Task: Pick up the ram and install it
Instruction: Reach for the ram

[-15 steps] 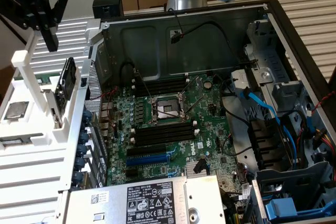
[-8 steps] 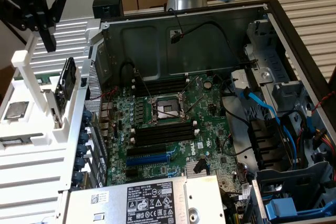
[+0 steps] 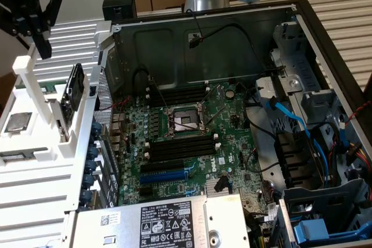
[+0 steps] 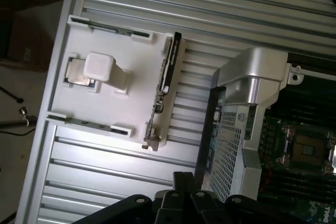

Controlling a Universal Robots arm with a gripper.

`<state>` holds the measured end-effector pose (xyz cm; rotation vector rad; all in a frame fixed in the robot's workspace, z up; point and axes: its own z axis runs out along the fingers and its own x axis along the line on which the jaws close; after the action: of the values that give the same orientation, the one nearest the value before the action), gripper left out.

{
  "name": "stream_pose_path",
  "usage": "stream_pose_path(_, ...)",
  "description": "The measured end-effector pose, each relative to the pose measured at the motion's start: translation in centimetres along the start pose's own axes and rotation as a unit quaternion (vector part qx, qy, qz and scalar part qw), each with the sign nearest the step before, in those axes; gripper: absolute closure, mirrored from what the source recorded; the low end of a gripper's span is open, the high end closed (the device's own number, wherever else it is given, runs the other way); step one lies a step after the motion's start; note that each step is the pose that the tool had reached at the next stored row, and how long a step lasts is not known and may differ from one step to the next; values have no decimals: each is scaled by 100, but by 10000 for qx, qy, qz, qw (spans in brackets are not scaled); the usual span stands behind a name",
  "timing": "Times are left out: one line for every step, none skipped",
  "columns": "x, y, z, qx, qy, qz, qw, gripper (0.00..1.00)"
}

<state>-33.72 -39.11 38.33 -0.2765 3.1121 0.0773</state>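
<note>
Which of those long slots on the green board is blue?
The blue slot, between the processor socket and the labelled silver box; the long slots flanking the socket are black.

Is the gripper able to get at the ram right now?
Probably yes: the ram stands on edge in its white holder with nothing over it, though the gripper nearby is shut.

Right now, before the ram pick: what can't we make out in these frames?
- ram: edge-on in wrist view, dark in exterior view; chips and label unreadable.
- pincer: body cut off by the exterior view's top and left edges.
- memory slots: latch positions too small in exterior view; a black cable overlaps the upper set.
- processor chip: partly under a white block in wrist view.
</note>
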Motion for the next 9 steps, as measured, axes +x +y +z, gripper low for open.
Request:
stream_pose_path(20,9,2,0,1,-18,10000,90)
stream_pose_path(40,17,5,-1,2,-38,10000,90)
stream_pose_path(61,26,7,-1,3,-57,10000,90)
stream_pose_path(170,73,18,-3,6,-142,9999,90)
stream_pose_path(189,82,19,-4,7,-159,9999,90)
stream_pose_path(210,91,21,-4,8,-177,9998,90)
stream_pose_path(233,100,24,-4,9,-196,9998,90)
stream_pose_path(253,109,26,-5,10,-213,9998,90)
stream_pose_path(275,122,28,-5,11,-231,9997,90)
